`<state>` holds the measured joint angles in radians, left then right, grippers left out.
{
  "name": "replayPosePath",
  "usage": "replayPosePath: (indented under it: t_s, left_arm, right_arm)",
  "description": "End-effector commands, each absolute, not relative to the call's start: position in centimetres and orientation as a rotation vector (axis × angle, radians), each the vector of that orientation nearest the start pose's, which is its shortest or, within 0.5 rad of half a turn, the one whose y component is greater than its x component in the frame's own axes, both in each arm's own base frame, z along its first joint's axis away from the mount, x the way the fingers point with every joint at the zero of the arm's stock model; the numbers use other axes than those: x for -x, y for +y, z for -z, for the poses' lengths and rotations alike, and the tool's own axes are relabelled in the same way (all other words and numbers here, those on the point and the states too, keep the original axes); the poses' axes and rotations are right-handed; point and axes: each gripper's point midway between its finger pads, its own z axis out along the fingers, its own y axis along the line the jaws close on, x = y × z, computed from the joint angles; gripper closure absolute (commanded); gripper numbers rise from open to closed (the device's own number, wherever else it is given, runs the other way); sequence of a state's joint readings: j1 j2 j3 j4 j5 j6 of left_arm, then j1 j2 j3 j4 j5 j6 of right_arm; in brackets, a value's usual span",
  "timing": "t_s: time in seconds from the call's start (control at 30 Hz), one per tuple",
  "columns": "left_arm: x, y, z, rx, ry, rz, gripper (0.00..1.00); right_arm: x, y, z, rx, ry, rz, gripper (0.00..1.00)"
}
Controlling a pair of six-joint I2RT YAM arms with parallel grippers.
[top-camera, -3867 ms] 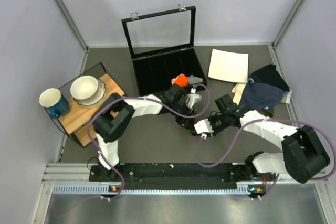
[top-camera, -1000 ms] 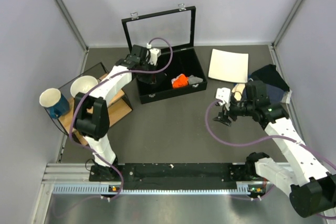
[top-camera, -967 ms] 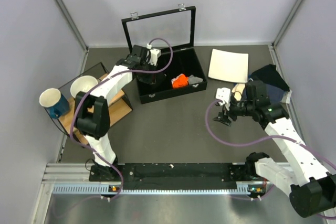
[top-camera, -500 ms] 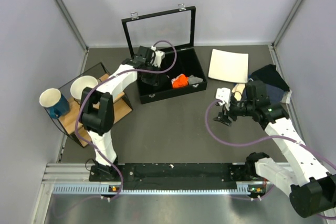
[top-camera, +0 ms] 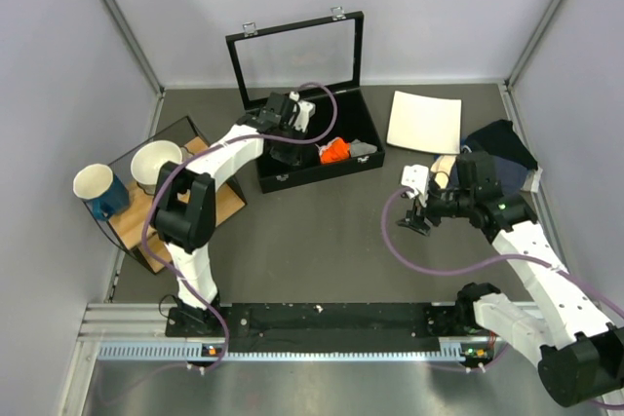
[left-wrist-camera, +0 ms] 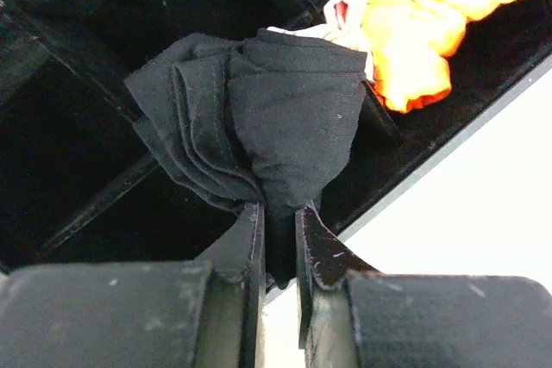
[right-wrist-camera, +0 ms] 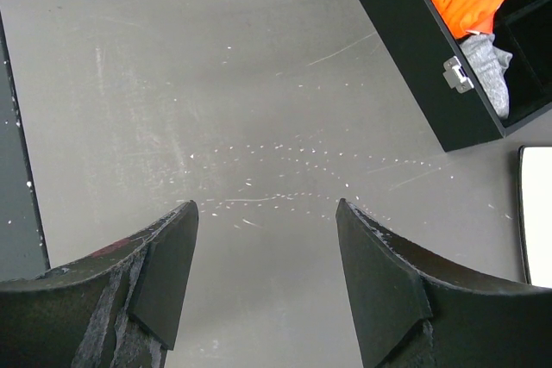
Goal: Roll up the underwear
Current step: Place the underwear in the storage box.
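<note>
The left gripper (left-wrist-camera: 278, 215) has slid rightward over the black compartmented case (top-camera: 312, 170), upper centre, clenched on the rolled black fabric underwear (left-wrist-camera: 280, 118). Lower it squarely into a slot before releasing; the right gripper (right-wrist-camera: 266, 208) gapes empty

Overhead looking down, wrist cameras close, all sharing black case (top-camera: 302, 175)

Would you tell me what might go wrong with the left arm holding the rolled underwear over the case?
The left end effector pinches only one edge of the underwear, so the roll, its layers fanning loose, may unroll on release. It hangs over a divider beside the orange cloth, so it may straddle compartments.
</note>
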<state>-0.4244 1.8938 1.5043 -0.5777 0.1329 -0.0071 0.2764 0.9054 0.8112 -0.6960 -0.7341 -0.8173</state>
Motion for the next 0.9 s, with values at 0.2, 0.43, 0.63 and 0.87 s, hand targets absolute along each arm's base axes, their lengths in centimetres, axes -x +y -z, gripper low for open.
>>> replayPosePath:
  t_s: [0.2, 0.43, 0.63, 0.87]
  left_arm:
    - [-36.3, -22.9, -6.1, -0.630, 2.641, 0.419, 1.00]
    - [-35.5, -22.5, -5.3, -0.637, 2.699, 0.404, 1.00]
    - [-34.7, -22.0, -4.3, -0.676, 2.756, 0.389, 1.00]
    - [-34.1, -21.9, -2.6, -0.718, 2.831, 0.379, 1.00]
  right_arm:
    - [-20.6, 16.1, -18.9, 1.394, 1.616, -0.575, 0.34]
    - [-20.5, 16.1, -18.9, 1.396, 1.612, -0.579, 0.34]
    - [-20.4, 16.1, -19.0, 1.395, 1.607, -0.578, 0.34]
    - [-20.4, 16.1, -18.7, 1.398, 1.613, -0.580, 0.34]
